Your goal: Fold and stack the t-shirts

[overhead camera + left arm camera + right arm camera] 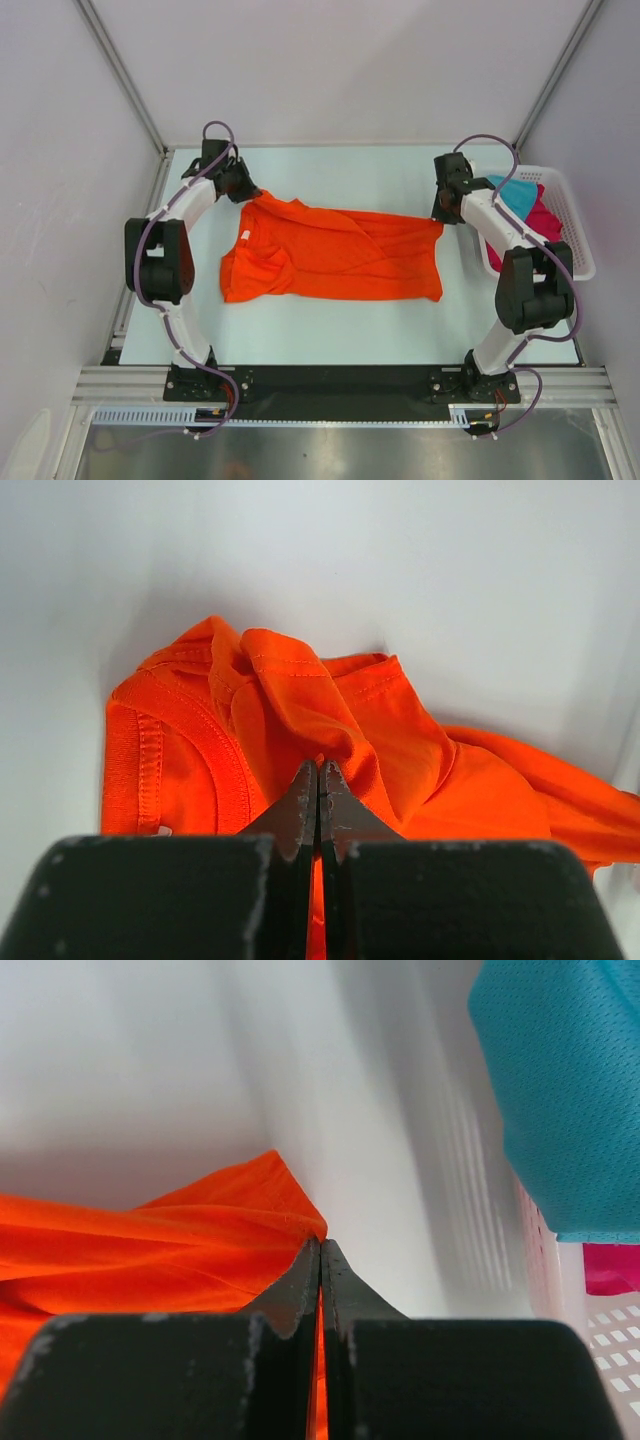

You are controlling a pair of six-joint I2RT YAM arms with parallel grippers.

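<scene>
The left end effector [318, 765] and right end effector [320, 1243] each pinch a far corner of the orange t-shirt [330, 255]. This looks like spreading before the fold. Next, draw it taut and lay it flat on the tabletop [320, 335].

Three soft cloth short-sleeved t-shirts can be counted: one bright orange t-shirt [330, 255], one teal t-shirt [512, 190] and one magenta-pink t-shirt [545, 222]. There is one white slotted plastic basket [573, 212], and one pale flat desk [330, 325]. Two white-and-black jointed robot arms are present, one left arm [160, 262] and one right arm [530, 288]. Each carries a single black end effector, making two: the left end effector [246, 193] and the right end effector [441, 214]. Each wrist view shows two dark fingers [295, 815], four fingers in all.
</scene>
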